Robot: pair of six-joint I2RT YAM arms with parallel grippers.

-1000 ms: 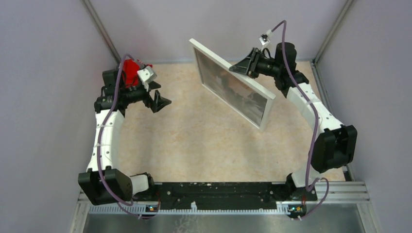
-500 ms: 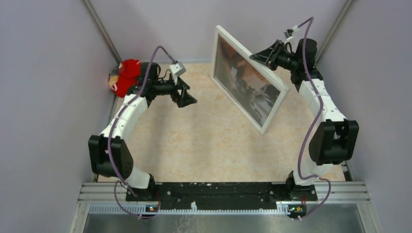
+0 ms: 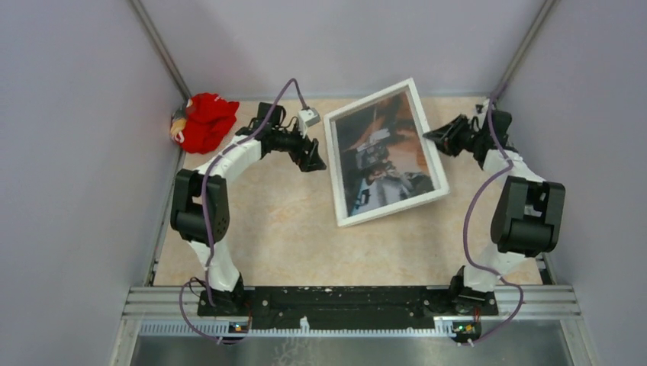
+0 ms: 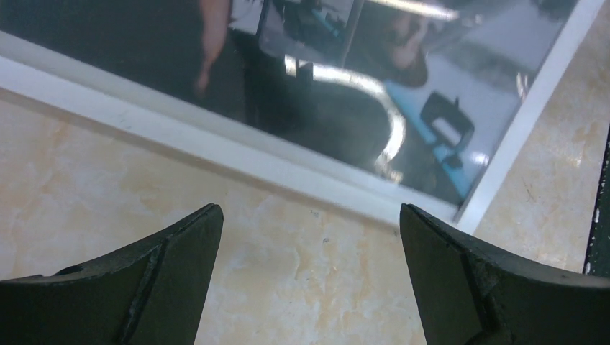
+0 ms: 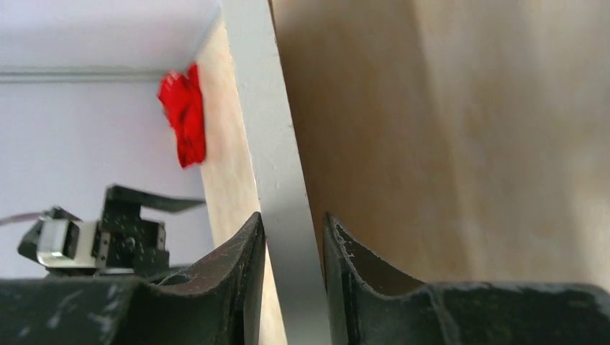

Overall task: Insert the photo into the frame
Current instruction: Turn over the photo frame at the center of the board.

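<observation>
At far-left corner — red toy (image 3: 203,122) | left claw (image 3: 314,158) wide open, empty | right claw (image 5: 291,226) pinches frame (image 3: 393,208) edge

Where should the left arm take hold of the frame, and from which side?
The left long rail of the frame, from the left: that thin straight edge faces the open left tool, while the right tool pinches the opposite rail.
</observation>
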